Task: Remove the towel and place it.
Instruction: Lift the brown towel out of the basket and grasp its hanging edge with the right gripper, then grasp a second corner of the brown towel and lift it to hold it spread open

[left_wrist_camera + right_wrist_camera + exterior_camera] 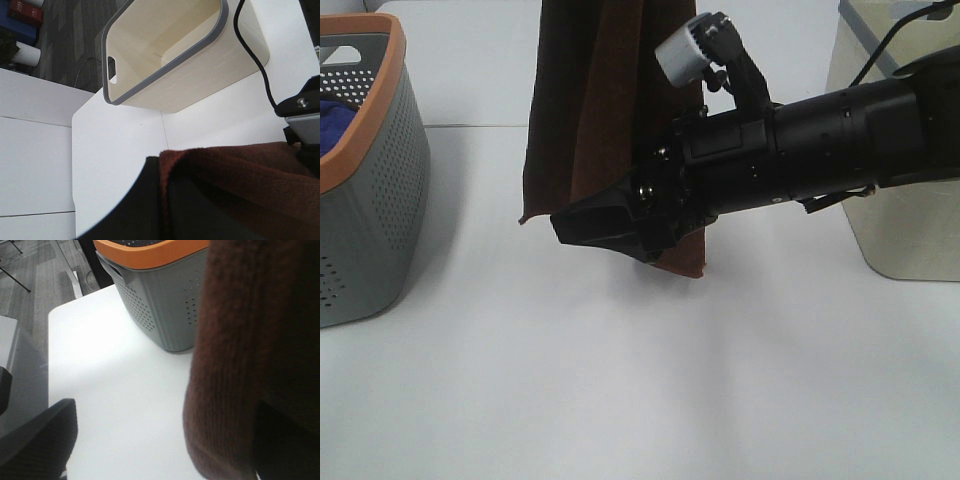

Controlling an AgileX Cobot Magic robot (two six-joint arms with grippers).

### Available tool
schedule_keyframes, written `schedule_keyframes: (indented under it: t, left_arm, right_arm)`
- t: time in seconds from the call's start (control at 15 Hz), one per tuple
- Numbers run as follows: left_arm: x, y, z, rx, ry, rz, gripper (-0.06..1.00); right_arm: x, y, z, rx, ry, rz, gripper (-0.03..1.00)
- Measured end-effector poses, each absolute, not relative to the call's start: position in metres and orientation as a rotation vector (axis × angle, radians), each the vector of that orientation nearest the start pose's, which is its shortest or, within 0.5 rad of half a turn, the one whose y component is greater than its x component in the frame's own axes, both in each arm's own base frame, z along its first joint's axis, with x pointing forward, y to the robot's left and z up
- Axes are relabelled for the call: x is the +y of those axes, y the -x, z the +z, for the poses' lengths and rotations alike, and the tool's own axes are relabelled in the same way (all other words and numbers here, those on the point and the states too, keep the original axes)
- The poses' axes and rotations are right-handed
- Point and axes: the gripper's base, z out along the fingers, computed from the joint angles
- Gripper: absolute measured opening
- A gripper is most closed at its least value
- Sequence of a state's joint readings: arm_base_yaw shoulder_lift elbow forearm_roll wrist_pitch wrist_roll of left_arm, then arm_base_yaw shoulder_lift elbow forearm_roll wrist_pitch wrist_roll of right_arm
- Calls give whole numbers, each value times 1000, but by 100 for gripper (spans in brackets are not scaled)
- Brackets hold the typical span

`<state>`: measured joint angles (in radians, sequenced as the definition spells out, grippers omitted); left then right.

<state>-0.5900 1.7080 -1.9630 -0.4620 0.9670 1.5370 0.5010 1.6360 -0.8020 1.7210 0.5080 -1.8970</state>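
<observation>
The dark brown towel (585, 100) hangs straight down from above the top of the exterior high view, its lower hem just over the white table. My right gripper (605, 237) reaches in from the right at the towel's lower part. Its jaws stand wide open, and in the right wrist view the towel (235, 365) drapes between them, close to one finger. My left gripper (170, 200) is out of the exterior high view. In the left wrist view it is shut on a fold of the towel (240, 165).
A grey perforated basket (380, 220) with an orange rim stands at the left edge, with a blue cloth (335, 120) inside. A cream bin (910, 230) with a grey rim stands at the right, behind my right arm. A black cable runs over it.
</observation>
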Motion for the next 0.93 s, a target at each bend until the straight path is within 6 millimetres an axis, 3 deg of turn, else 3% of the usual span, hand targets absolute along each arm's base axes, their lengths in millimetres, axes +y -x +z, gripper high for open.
schedule_keyframes:
  t: [0.2,0.4,0.67,0.93]
  left_arm:
    - [-237,-295,456,1082,-1798,0,0]
    - [-237,-295,456,1082,-1798,0,0]
    - [-237,-295,456,1082,-1798,0,0]
    - [-237,-295,456,1082,-1798,0,0]
  right_arm:
    - [191,-260,197,2014,987,717,87]
    - [191,-258,196,2019,1023,720,76]
    - [191,-259,188,2051,1038,713,72]
    - [191,-260,181,2073,1039,708,50]
